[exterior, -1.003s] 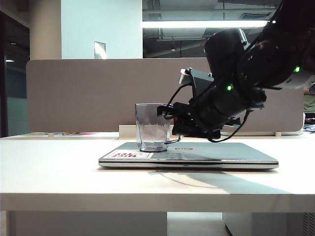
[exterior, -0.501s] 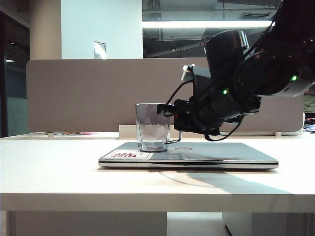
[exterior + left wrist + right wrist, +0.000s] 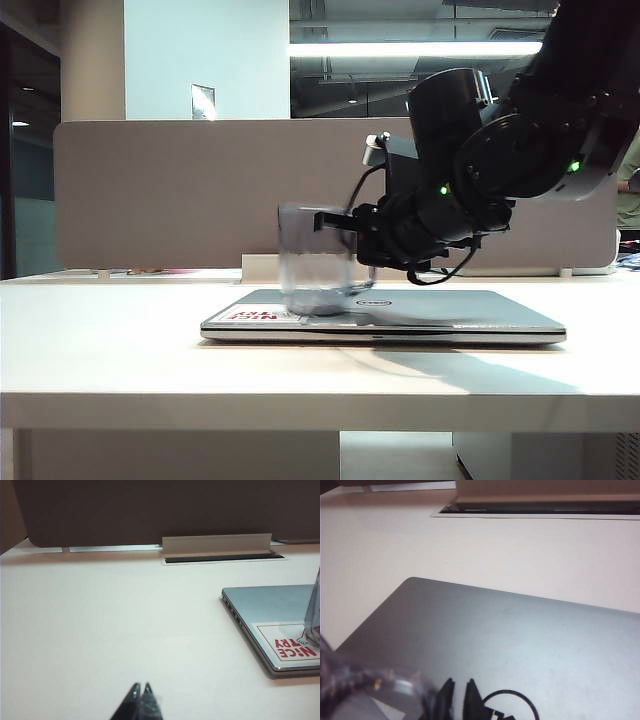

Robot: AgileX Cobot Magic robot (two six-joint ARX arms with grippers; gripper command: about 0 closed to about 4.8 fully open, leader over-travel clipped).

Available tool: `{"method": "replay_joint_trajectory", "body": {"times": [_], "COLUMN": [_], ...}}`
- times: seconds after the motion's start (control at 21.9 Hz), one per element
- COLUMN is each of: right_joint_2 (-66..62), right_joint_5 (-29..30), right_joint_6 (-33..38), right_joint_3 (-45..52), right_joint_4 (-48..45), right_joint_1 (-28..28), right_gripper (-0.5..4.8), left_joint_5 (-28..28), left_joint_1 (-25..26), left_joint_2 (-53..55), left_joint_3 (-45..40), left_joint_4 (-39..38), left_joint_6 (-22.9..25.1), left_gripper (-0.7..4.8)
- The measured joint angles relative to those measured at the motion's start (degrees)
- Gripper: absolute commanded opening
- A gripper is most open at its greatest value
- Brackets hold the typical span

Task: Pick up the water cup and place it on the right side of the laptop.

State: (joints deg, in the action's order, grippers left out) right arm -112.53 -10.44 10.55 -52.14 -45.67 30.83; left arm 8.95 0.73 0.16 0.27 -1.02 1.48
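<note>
The broad white table (image 3: 120, 350) carries a thin silver-grey closed laptop (image 3: 450, 312) with a dark oval logo and a white sticker with red print on its lid. The black right arm (image 3: 520, 150) reaches in from the right above the lid. The transparent grey-blue faceted water cup (image 3: 315, 260), blurred, stands on the left part of the lid by the sticker. The right gripper (image 3: 335, 222) is at the cup's right rim, its fingertips nearly together in the right wrist view; whether they pinch the wall I cannot tell. The left gripper (image 3: 140, 692) hangs over bare table left of the laptop, tips pressed together on nothing.
</note>
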Motion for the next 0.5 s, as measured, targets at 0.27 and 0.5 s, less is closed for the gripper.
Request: {"method": "replay_joint_trajectory", "body": {"times": [0.27, 0.5], "right_joint_2": [0.0, 0.1], "right_joint_5": [-1.0, -1.3], "right_joint_6": [0.0, -2.4], "right_joint_3": [0.0, 0.0], "right_joint_4": [0.1, 0.2], "right_joint_1": [0.0, 0.0], "right_gripper": [0.22, -0.01], "left_joint_5": [0.0, 0.0], "left_joint_1": [0.0, 0.0], "left_joint_2": [0.0, 0.0], "left_joint_3": [0.0, 0.0], "left_joint_4": [0.0, 0.0], "left_joint_6": [0.0, 0.0], "left_gripper": [-0.04, -0.04]}}
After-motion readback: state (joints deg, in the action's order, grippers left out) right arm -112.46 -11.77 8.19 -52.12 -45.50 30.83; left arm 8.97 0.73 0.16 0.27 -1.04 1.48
